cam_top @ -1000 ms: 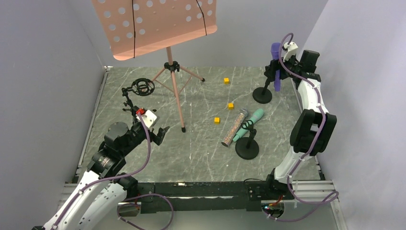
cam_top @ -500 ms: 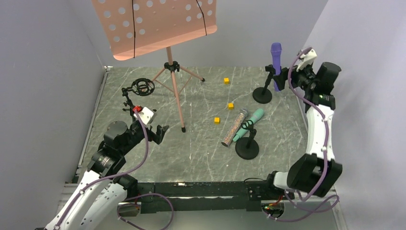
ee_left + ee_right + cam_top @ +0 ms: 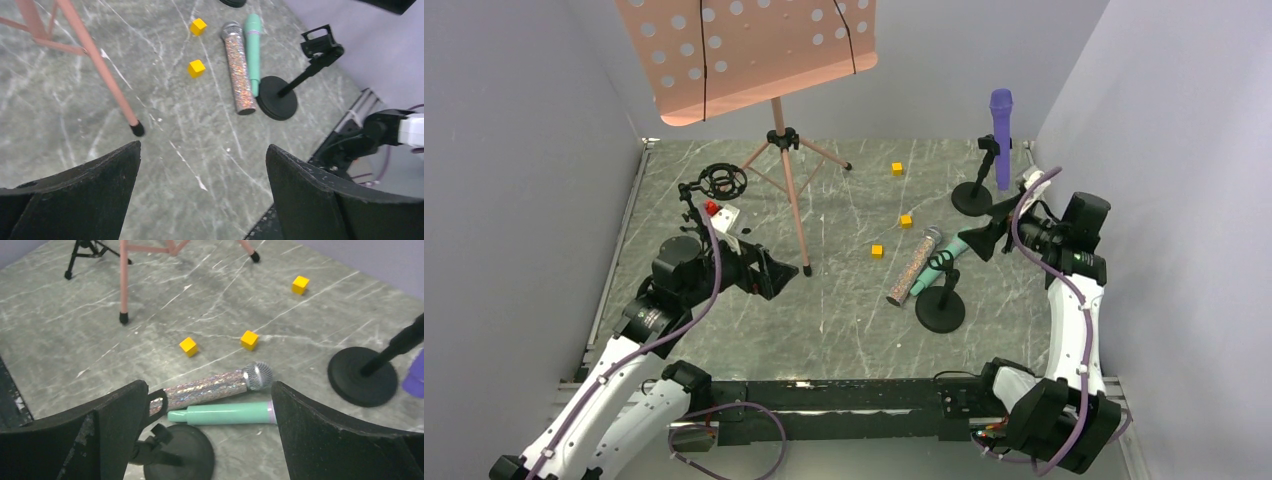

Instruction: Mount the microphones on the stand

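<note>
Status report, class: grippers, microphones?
Left gripper, right gripper open. Purple mic on far stand. Teal mic, glitter mic flat, near stand crowding them.

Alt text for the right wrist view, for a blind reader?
A glittery microphone and a mint-teal microphone lie side by side on the grey marbled table, framed by the open right gripper. A black round-based stand sits nearer the camera; three yellow cubes lie beyond.

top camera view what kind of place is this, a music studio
Probably a robot test cell, not a real studio: plain grey walls box in a marble-look table, the left arm and right arm are bolted to its near edge, and a pink music stand serves as a prop.
</note>
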You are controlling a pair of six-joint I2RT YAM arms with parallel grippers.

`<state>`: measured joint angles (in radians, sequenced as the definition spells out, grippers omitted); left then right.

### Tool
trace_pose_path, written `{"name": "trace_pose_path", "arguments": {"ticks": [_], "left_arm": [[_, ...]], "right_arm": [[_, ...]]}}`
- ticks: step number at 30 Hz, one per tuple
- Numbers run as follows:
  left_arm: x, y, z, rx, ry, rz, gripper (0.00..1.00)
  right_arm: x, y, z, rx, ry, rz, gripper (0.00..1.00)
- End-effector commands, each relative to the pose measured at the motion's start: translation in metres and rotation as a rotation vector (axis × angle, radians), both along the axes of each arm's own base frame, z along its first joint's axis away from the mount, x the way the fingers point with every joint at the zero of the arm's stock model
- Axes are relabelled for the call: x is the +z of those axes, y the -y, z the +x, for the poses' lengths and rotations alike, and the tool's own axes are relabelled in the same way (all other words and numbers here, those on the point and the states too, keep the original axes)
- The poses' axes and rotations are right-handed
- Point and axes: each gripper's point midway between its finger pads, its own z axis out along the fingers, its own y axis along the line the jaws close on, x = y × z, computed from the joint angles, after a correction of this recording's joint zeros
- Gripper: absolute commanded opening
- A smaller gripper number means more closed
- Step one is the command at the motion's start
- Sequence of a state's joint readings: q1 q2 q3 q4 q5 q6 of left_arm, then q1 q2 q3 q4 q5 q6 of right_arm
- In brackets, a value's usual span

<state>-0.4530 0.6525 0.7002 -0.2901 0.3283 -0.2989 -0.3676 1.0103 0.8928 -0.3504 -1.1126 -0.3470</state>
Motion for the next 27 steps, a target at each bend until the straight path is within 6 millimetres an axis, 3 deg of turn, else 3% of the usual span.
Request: {"name": "trace_pose_path", "arguments": {"ticks": [1, 5, 8, 14, 18, 22, 27], "left_arm": [[0.012, 0.013, -0.014, -0.047, -0.071, -0.130, 0.99], [0.002, 0.009, -0.007, -0.015, -0.078, -0.105, 0.99], [0.002, 0.006, -0.003, -0.013, -0.066, -0.041, 0.99], [0.005, -0.009, 0.010, -0.045, 0.076, 0.200, 0.99], [-0.009, -0.028, 0.028, 0.020, 0.139, 0.354, 0.99], [-0.032, -0.037, 0.033, 0.059, 0.142, 0.395, 0.99], [-0.025, -0.048, 0.032, 0.104, 0.183, 0.414, 0.99]], "right_arm": [[-0.008, -0.014, -0.028, 0.124, -0.008, -0.048, 0.99], [-0.019, -0.026, -0.067, 0.247, -0.010, -0.135, 0.99], [-0.032, -0.028, -0.083, 0.248, -0.011, -0.181, 0.99], [-0.051, -0.024, -0.088, 0.217, -0.013, -0.233, 0.99], [-0.063, -0.027, -0.090, 0.249, 0.017, -0.232, 0.97], [-0.073, -0.028, -0.088, 0.249, 0.034, -0.243, 0.93], [-0.076, -0.035, -0.083, 0.282, 0.030, -0.212, 0.83]]}}
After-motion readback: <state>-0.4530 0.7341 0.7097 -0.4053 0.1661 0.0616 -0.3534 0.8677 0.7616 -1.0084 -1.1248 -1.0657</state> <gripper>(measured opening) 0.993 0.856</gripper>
